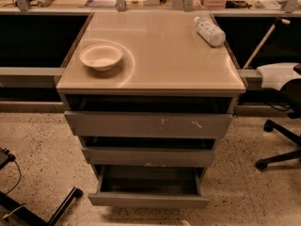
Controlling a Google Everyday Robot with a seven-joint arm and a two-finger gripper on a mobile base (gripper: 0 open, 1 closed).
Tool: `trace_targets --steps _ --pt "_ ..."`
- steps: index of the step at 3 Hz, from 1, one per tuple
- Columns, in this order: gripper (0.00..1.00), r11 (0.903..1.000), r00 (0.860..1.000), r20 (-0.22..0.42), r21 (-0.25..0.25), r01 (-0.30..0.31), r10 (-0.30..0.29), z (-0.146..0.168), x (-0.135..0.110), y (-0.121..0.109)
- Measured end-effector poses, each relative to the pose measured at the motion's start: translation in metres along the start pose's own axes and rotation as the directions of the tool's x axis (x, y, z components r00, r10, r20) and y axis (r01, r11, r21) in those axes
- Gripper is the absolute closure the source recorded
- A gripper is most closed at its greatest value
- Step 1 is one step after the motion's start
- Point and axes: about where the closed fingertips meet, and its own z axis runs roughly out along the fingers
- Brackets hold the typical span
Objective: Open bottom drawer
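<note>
The bottom drawer (148, 200) is the lowest of three grey handleless drawers in a cabinet under a beige top (155, 55). It stands pulled out toward me, and its shallow grey box interior (149, 181) shows open and bare. The middle drawer (148, 157) has a pale chip on its lower edge and sits pushed in further. The top drawer (148, 125) has white scratches on its front. The gripper is just in view at the bottom edge of the camera view.
A white bowl (101, 56) and a lying plastic bottle (209, 31) sit on the cabinet top. An office chair base (281, 140) stands at the right. Black legs and a cable (33, 206) lie on the speckled floor at the lower left.
</note>
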Motion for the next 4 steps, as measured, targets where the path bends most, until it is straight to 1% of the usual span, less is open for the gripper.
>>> trace_targets --steps 1,2,3,4 --pt "0.0 0.9984 0.999 0.001 0.019 0.052 -0.053 0.002 -0.015 -0.004" --pt "0.0 0.9847 0.988 0.013 0.088 0.151 -0.153 -0.004 -0.054 -0.017" --pt "0.0 0.9518 0.973 0.059 0.227 0.206 -0.225 -0.023 -0.096 -0.039" --pt "0.0 0.952 0.972 0.054 0.223 0.21 -0.227 -0.02 -0.096 -0.04"
